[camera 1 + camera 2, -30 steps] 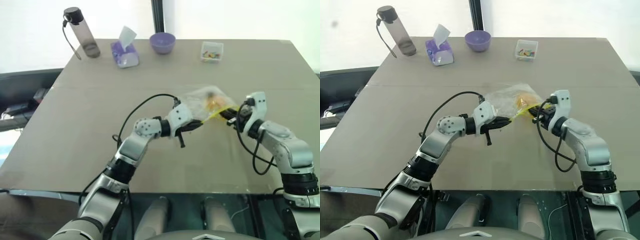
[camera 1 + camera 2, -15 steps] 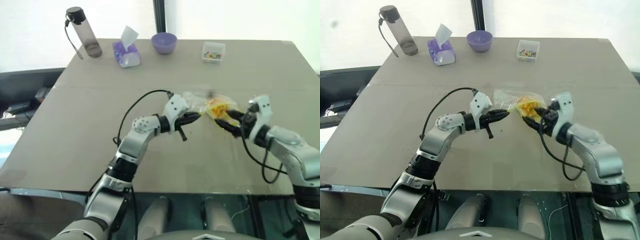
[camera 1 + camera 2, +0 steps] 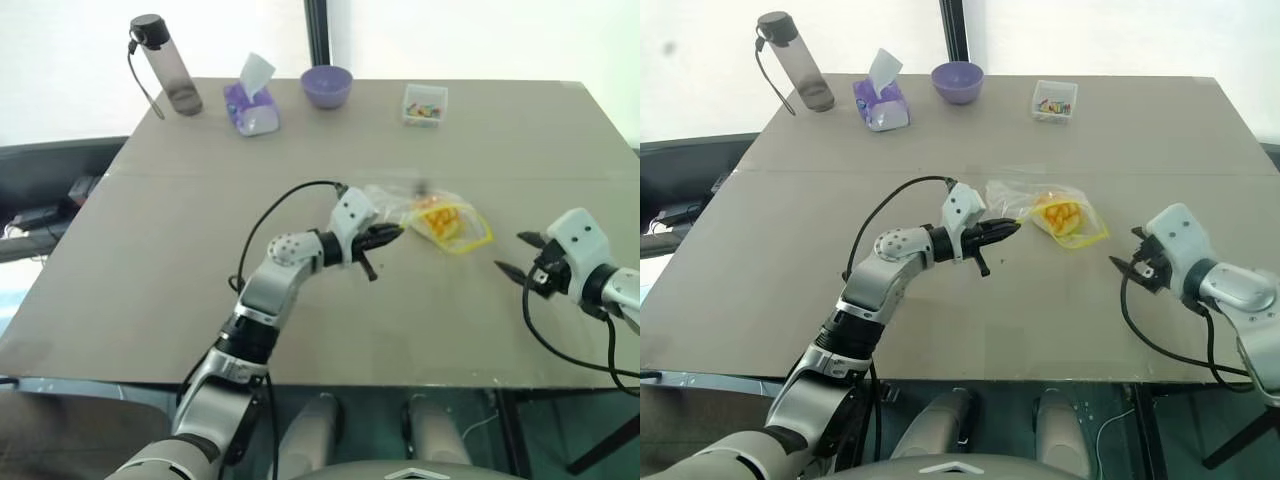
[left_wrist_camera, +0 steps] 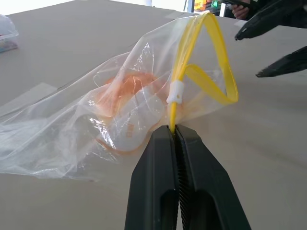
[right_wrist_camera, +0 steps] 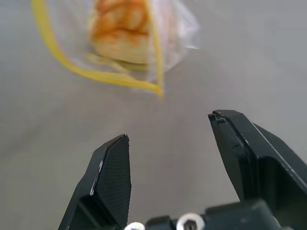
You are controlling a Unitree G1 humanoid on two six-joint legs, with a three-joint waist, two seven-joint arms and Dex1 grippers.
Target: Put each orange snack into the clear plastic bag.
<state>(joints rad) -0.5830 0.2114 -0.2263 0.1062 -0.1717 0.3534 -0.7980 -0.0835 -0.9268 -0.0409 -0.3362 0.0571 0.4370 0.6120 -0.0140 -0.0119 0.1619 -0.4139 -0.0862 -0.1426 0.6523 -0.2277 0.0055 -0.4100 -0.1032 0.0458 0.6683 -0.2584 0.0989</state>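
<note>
Table (image 3: 150, 250) carrying the clear plastic bag (image 3: 425, 212) near its centre, orange snacks (image 3: 440, 217) inside; no legible writing. Left gripper (image 3: 396, 233), arm reaching level across the middle, pinches the bag's yellow seal strip (image 4: 178, 86). Right gripper (image 3: 520, 254), toward the right edge, stands apart from the bag, fingers spread and empty.

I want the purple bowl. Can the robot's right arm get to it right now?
Probably not easily. The purple bowl sits at the table's far edge, while the right pincer, open and empty, hangs near the front right. Nothing blocks the way; it just looks far.
</note>
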